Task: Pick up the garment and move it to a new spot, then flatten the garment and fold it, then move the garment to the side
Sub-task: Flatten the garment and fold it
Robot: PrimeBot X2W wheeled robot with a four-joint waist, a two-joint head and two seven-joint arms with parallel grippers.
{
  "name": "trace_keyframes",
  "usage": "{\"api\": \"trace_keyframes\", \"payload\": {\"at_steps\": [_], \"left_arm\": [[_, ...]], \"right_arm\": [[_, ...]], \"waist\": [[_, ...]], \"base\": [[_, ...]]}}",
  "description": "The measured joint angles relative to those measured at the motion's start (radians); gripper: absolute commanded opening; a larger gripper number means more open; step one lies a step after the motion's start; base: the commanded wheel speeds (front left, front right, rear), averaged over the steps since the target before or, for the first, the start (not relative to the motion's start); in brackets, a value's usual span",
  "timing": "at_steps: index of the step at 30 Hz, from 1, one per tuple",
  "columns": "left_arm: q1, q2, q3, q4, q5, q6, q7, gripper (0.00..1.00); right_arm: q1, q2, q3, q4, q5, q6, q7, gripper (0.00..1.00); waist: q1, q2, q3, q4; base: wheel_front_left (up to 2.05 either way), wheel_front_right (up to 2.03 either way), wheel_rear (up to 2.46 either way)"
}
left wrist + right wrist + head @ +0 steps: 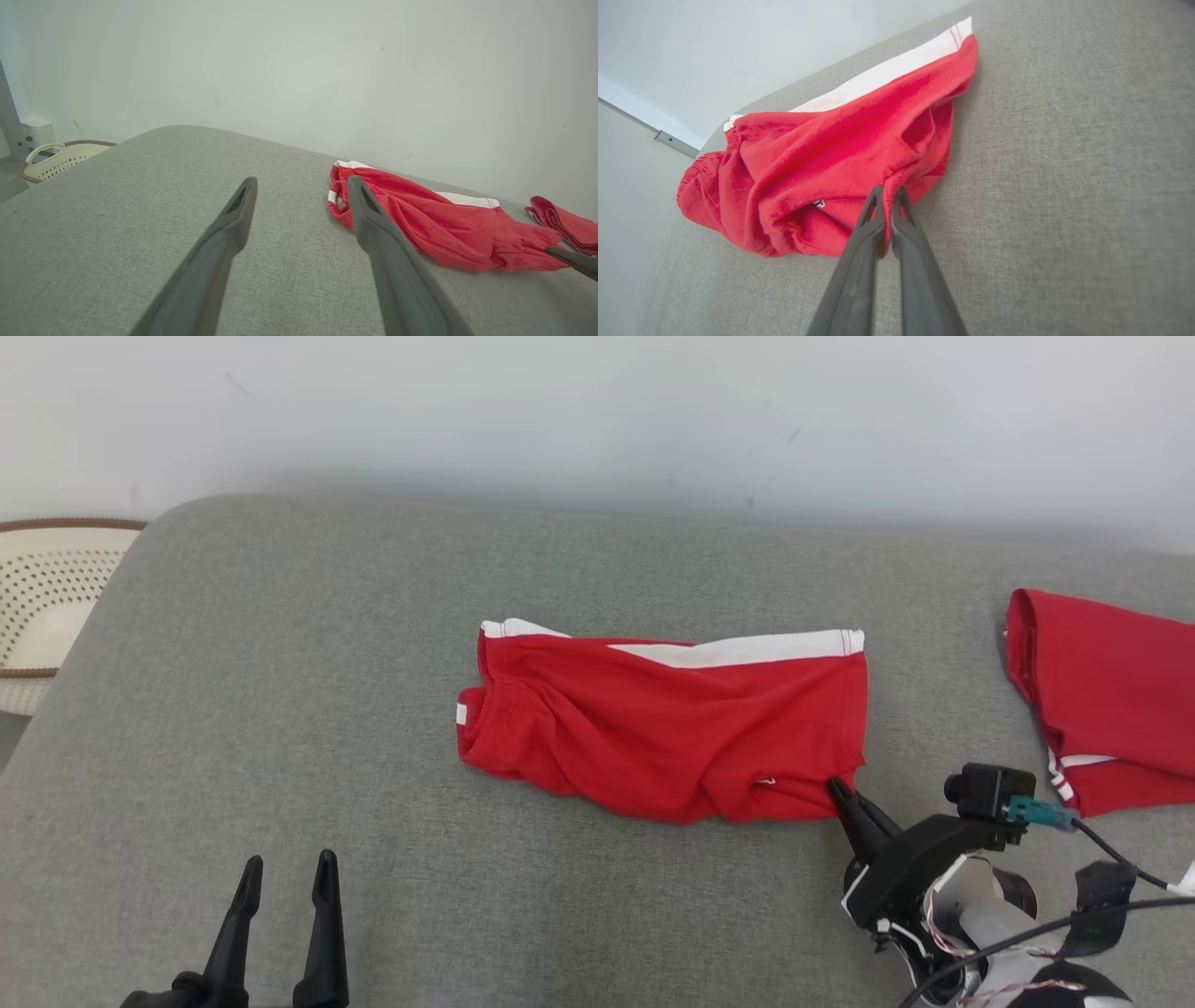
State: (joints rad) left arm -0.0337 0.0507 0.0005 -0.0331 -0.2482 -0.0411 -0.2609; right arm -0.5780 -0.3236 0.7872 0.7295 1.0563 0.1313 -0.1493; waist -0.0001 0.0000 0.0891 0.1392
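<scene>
L claw (287,868) spread wide, empty; garment (663,728) ahead-right of it, apart. R claw (837,791) pinched tight on garment's near corner, grey cushion (467,896) beneath.

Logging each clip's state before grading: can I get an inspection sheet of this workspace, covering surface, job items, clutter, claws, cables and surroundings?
Surface: grey padded surface, woven cloth, no stains seen.
Job's things: red shorts with a white stripe, lying wrinkled near the middle.
Clutter: second red garment at the right edge, apart from the shorts.
Claws: left claw open, at the near left, clear of cloth; right claw shut on the shorts' near right corner.
Cables: black cable and red-and-white wires at the right wrist, off the cloth.
Surroundings: pale wall behind; perforated white basket past the left edge.
</scene>
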Motion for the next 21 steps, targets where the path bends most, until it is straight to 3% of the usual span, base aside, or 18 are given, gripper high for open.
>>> {"api": "trace_keyframes", "payload": {"at_steps": [7, 8, 9, 10, 21], "left_arm": [[0.010, 0.000, 0.004, -0.007, 0.001, 0.000, 0.000, 1.00], [0.010, 0.000, 0.004, -0.006, 0.001, -0.001, 0.000, 1.00], [0.010, 0.000, 0.004, -0.004, 0.001, -0.001, 0.000, 1.00], [0.010, 0.000, 0.004, -0.002, 0.001, -0.001, 0.000, 1.00], [0.034, 0.000, 0.024, 0.006, 0.001, 0.002, 0.000, 1.00]], "right_arm": [[0.062, -0.023, -0.025, -0.060, -0.016, 0.000, 0.026, 0.00], [0.062, -0.023, -0.031, -0.059, -0.027, 0.000, 0.025, 0.41], [0.062, -0.022, -0.035, -0.054, -0.042, 0.000, 0.021, 0.95], [0.062, -0.021, -0.039, -0.048, -0.060, 0.000, 0.020, 1.00], [0.077, 0.003, -0.155, -0.084, -0.260, 0.000, -0.090, 1.00]], "waist": [[0.0000, 0.0000, -0.006, -0.033], [0.0000, 0.0000, -0.005, -0.037], [0.0000, 0.0000, -0.005, -0.040], [0.0000, 0.0000, -0.005, -0.042], [0.0000, 0.0000, -0.027, -0.068]], "base": [[0.00, 0.00, 0.00], [0.00, 0.00, 0.00], [0.00, 0.00, 0.00], [0.00, 0.00, 0.00], [0.00, 0.00, 0.00]]}}
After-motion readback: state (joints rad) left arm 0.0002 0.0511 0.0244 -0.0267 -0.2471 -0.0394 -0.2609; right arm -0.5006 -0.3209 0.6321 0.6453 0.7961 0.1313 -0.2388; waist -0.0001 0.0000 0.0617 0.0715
